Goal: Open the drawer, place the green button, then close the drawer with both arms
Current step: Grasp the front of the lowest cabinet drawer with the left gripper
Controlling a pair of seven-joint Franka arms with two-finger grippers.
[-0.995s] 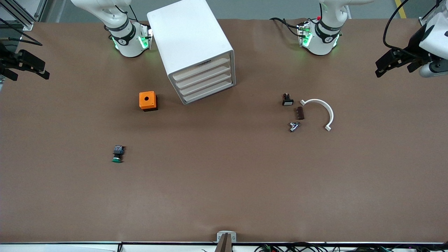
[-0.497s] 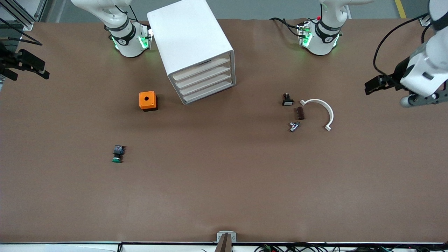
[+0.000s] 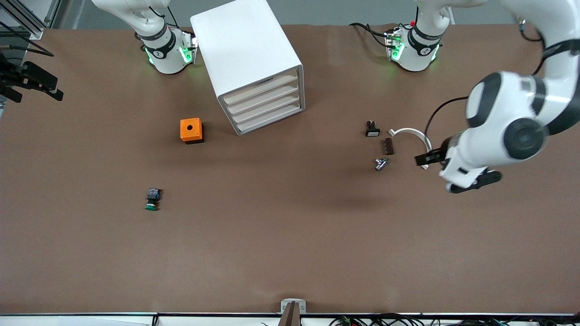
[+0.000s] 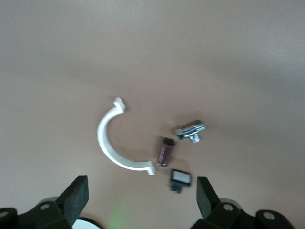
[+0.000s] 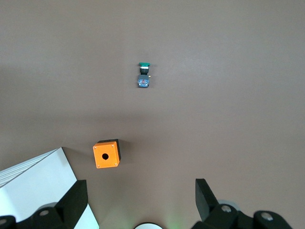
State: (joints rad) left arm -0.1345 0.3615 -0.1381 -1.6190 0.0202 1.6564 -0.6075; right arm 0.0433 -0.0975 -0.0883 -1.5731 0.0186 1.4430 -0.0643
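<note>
Item: tiny push button with round green cap and black-and-blue body (image 3: 152, 199), lying on its side on the brown table, toward the right arm's end, nearer the front camera than the orange plastic cube with a round hole (image 3: 191, 130). Untouched; well apart from both grippers.

Item: wide shallow white plastic tray drawer (image 3: 260, 93), one of four alike in the tall white box cabinet (image 3: 247, 56). All four appear pushed in; the task looks barely begun.

Right gripper (image 3: 29, 81): up at the table's edge at the right arm's end, fingers spread, empty; this arm waits. The button shows small in its wrist view (image 5: 144, 75).

Left gripper (image 3: 428, 158): over the white plastic half-ring clamp (image 3: 414, 138), fingers spread, empty, with the cabinet well apart from it.

Nearby clutter: black piece with white rectangular face (image 3: 372, 129), small brown block (image 3: 388, 146), metal fitting (image 3: 380, 163).

Risks, as judged: the left gripper may sweep the clamp or clutter if it travels low; the cabinet sits angled, so a pull off the drawer's axis could drag the whole cabinet; the tipped button may roll or slip in a pinch.
</note>
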